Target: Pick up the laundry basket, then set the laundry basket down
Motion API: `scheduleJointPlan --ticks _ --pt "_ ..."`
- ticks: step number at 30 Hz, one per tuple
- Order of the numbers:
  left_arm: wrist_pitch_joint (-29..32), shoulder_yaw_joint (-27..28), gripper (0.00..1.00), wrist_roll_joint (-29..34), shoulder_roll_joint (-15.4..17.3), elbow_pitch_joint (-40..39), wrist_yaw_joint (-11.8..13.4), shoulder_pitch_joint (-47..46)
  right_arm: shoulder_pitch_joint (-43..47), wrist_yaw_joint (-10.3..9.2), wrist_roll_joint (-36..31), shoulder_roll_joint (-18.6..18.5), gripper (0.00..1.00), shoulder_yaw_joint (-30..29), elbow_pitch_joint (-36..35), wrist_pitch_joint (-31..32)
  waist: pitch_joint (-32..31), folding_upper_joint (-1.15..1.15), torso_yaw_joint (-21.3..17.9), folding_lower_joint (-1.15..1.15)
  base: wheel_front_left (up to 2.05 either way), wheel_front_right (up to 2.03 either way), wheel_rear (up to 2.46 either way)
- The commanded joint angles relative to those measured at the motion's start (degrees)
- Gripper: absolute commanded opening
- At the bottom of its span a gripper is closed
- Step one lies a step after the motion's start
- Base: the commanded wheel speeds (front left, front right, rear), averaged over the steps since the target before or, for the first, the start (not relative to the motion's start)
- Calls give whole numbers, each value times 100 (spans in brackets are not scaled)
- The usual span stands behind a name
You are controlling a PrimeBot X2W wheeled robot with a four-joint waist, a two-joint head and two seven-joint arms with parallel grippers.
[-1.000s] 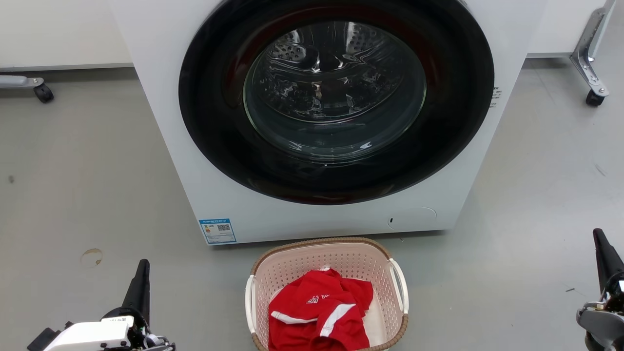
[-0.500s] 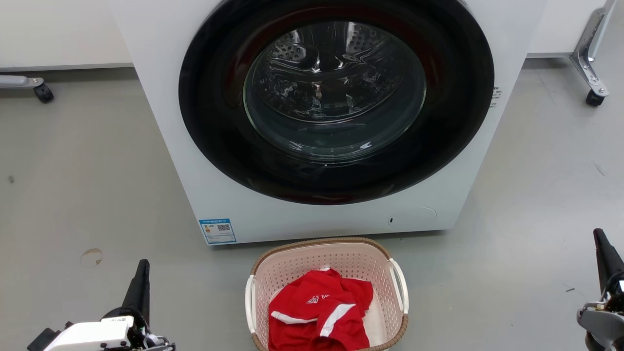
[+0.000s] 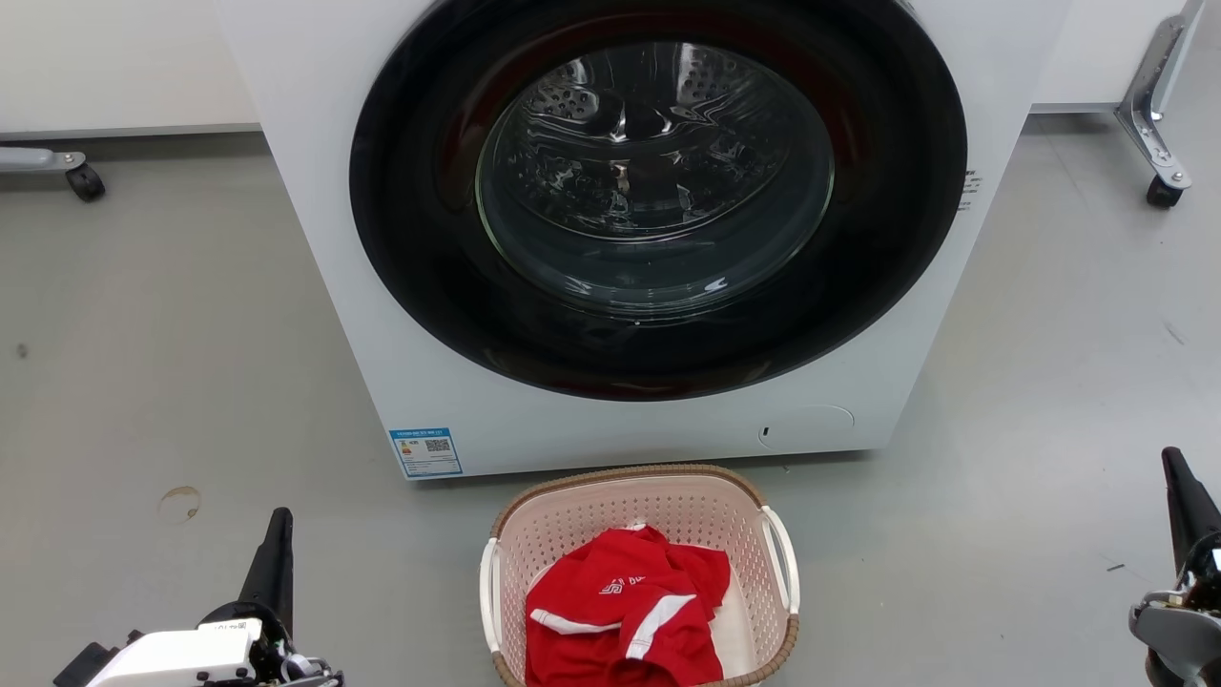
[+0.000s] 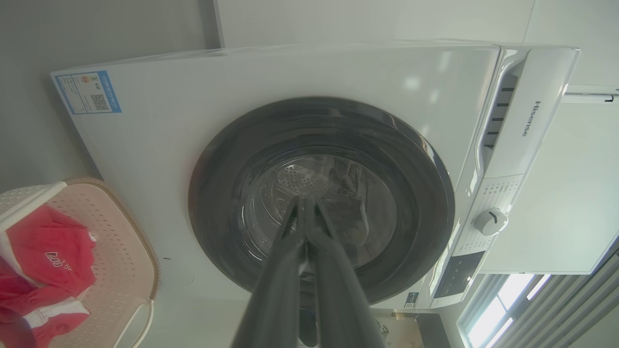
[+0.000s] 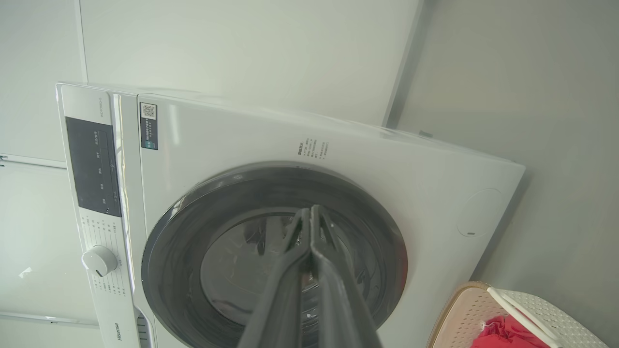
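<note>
- The pale pink-cream perforated plastic laundry basket (image 3: 658, 520), with its brown woven-look rim, rests upright on the grey floor (image 3: 143, 334). It sits near the robot, just in front of the white front-loading washing machine (image 3: 334, 286), and a crumpled red garment with white stripes (image 3: 620, 601) lies inside it.
- The left end effector (image 3: 279, 523) stands at the near left, well apart from the basket. The left wrist view shows its two dark fingers pressed together at the tips with nothing between them (image 4: 305, 200).
- The right end effector (image 3: 1171, 463) stands at the near right, also well apart. Its fingers likewise meet at the tips and carry nothing (image 5: 309, 210).
- The basket lies between the two arms, and neither one touches its white side handles (image 3: 784, 563).
- As for the step in hand, the scene fits two readings. The basket may be waiting on the floor to be lifted, or it may have been set down again with the arms drawn clear. The pictures do not settle which.
- Any grasp from this pose would need the fingers to part and each arm to travel inward to a handle, keeping the lift level so the garment stays inside.
</note>
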Motion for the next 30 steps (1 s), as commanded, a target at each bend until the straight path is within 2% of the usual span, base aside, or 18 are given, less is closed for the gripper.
scheduleJointPlan --ticks 1,30 --pt "42 189 0 65 46 -125 -57 -304 -277 28 -2 -142 0 82 -171 43 0 0 0 0 0 0 0" --pt "59 209 0 82 32 -125 -57 -306 -277 28 -5 -139 0 78 -171 46 0 0 0 0 0 0 0"
